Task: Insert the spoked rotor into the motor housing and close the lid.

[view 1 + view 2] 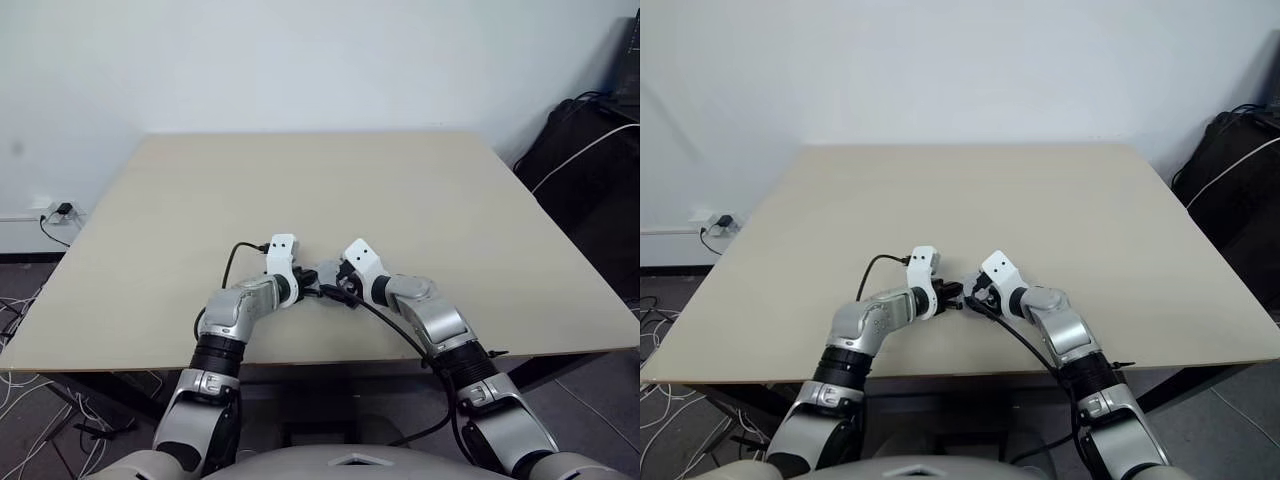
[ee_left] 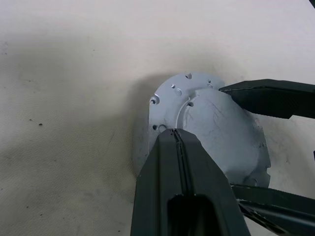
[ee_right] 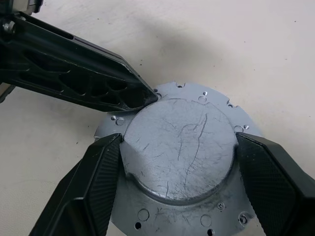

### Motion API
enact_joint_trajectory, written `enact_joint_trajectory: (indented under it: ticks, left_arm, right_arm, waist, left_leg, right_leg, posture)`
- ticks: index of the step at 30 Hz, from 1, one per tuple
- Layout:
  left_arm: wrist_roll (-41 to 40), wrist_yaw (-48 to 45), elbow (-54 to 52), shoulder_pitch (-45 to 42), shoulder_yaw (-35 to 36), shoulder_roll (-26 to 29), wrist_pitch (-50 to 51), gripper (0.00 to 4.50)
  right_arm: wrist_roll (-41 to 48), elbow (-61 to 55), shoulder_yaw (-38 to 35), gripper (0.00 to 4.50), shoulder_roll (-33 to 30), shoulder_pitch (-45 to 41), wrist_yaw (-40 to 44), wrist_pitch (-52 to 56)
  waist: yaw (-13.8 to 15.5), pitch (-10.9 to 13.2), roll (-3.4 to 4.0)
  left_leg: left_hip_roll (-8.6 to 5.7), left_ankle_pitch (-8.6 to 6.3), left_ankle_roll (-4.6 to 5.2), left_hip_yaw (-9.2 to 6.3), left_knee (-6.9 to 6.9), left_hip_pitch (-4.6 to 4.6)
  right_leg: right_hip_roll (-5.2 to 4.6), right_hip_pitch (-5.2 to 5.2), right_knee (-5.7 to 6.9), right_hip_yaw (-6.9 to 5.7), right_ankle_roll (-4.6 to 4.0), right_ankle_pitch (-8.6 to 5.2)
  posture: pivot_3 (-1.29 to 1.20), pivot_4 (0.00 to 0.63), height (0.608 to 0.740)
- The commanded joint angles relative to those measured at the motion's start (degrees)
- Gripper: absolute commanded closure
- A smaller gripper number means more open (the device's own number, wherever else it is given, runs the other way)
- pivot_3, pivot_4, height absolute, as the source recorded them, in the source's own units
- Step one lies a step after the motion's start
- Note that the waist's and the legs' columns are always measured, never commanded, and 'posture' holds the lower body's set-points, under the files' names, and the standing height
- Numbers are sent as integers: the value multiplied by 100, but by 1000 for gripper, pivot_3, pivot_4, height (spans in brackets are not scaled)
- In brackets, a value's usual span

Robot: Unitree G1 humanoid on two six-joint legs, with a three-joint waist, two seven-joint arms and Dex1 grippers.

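Note:
The lid [image 3: 187, 113] is a silver-grey disc with a raised round centre and a flat flange dotted with small holes. It lies plain face up on the table near the front edge. My right gripper [image 3: 178, 141] has its two black fingers pressed against opposite sides of the raised centre. My left gripper [image 2: 175, 132] is shut, and its tip touches the lid's flange [image 2: 170, 105] at the foot of the raised part. From the head camera, both grippers [image 1: 322, 283] meet in front of me. The spoked rotor and the motor housing are hidden.
The beige table [image 1: 330, 190] stretches wide and bare beyond the grippers, and its front edge [image 1: 330, 362] runs close under my forearms. A black bag with a white cable [image 1: 590, 150] stands off the right side. A wall socket with cables [image 1: 58, 212] sits at the left.

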Motion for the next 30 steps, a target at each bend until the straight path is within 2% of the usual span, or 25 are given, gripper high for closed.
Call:
enact_joint_trajectory:
  ticks: [1,4,6,8,14,19,24,26,30]
  left_arm:
    - [-35,-75,71,11,-25,-45,160,4500]
    - [-157,-197,24,26,-8,-61,266,4500]
    - [-149,-215,7,32,-21,-70,302,4500]
    - [-145,-220,-2,37,-24,-83,307,4500]
    - [-164,-192,-125,96,-11,-144,311,4500]
    - [-179,-210,-248,172,-18,-175,332,4500]
    - [-172,-256,-288,204,-41,-186,334,4500]
    - [-164,-284,-277,198,-69,-178,329,4500]
    - [-151,-328,-239,164,-74,-173,311,4500]
  right_arm:
    - [-28,-8,92,1221,-8,73,54,94]
    - [16,-78,71,1221,-13,111,78,142]
    - [79,-180,40,495,-42,178,130,251]
    - [99,-275,47,26,-103,245,189,345]
    - [205,-947,-98,26,-535,812,291,530]
    - [537,-1976,-444,26,-1026,1475,427,807]
    - [864,-2526,-881,26,-1144,1856,318,1061]
    - [1109,-2677,-1202,26,-979,1978,160,1213]
    - [2213,-2865,-2656,26,322,1765,-949,2252]
  waist:
    - [0,0,0]
    - [2,0,0]
    - [14,-1,1]
    - [17,-2,-1]
    - [78,-6,-8]
    - [110,-8,-19]
    - [111,1,-23]
    - [119,4,-29]
    - [142,4,-29]
  left_leg:
    - [0,0,1,0,0,0]
    - [0,-1,2,0,0,0]
    - [0,-2,3,-2,0,0]
    - [-1,-2,2,-3,0,0]
    - [-6,-12,19,-4,0,-2]
    - [-5,-15,23,-4,3,-1]
    - [-3,-13,23,2,13,-5]
    - [-1,-13,23,2,18,-5]
    - [4,-12,23,-5,21,-7]
  right_leg:
    - [0,0,0,0,0,0]
    - [0,0,0,0,-2,-1]
    - [-1,0,0,-1,-2,-1]
    - [-1,1,-1,-2,-1,-1]
    - [-9,2,-5,-4,2,-5]
    - [-11,5,-5,-6,2,-12]
    - [-9,4,-2,-7,20,-28]
    - [-8,6,-2,-7,27,-29]
    - [-5,6,0,-8,35,-24]
  posture:
    - [0,0,740]
    - [0,0,740]
    - [0,0,740]
    - [0,0,740]
    - [0,0,740]
    - [0,0,740]
    - [0,0,740]
    - [0,0,740]
    - [0,0,740]
